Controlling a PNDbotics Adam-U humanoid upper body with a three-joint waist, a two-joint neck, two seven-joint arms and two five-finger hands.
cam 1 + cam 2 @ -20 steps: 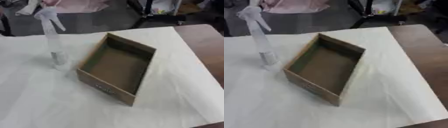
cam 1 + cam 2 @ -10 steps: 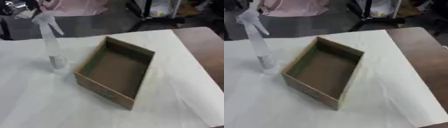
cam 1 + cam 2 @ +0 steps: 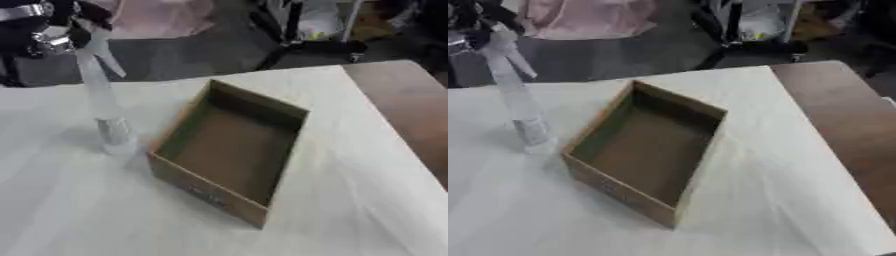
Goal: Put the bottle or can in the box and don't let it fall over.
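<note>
A clear spray bottle with a white trigger head stands upright on the white table, its base just left of the box. The open cardboard box lies empty at the middle of the table, turned at an angle. My left hand, black with silver parts, shows at the upper left corner, right against the bottle's spray head. It is open and does not hold the head yet. My right hand is in neither view.
A white cloth covers the table. A bare brown strip of tabletop runs along the right side. Beyond the far edge are a pink cloth and a black stand on the floor.
The whole picture has shifted, so the camera moved. Bottle and box keep their places relative to each other. My left hand now shows more plainly at the bottle's top.
</note>
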